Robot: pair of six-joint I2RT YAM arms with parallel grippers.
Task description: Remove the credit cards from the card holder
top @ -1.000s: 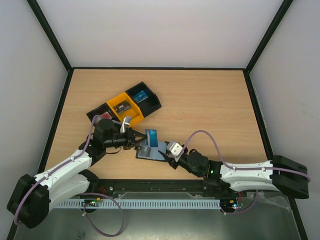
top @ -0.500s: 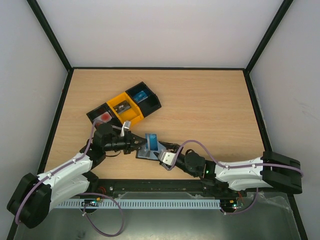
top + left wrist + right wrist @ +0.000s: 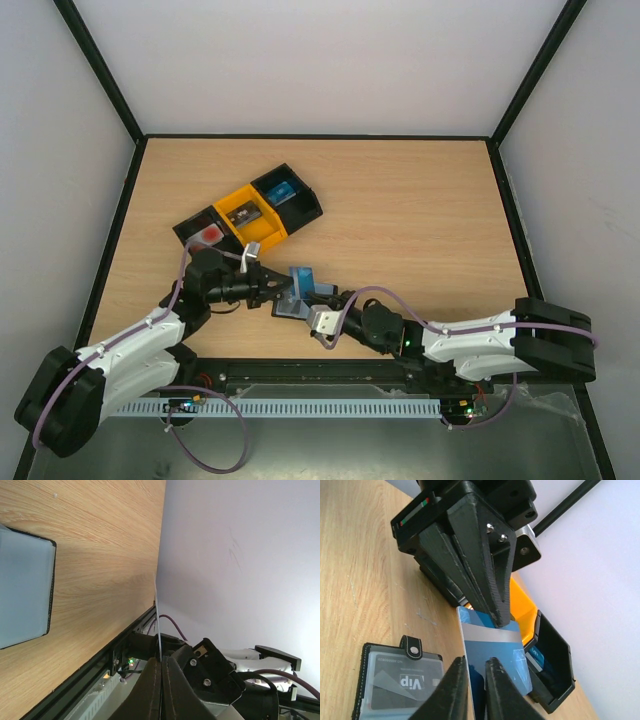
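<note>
Worktop [image 3: 400, 220] handover: blue credit card [image 3: 492, 650] pinched in your left tool [image 3: 493, 621].
Right tool [image 3: 476, 664] just below it, grip unclear; confirm hold before left releases.

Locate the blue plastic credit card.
In the top view the blue plastic credit card is pinched in the left gripper, left of centre near the front edge of the wooden table, beside the black card holder.

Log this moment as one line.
left hand: pinching blue card | right hand: at card's lower edge | card holder: on table, Vip card inside
</note>
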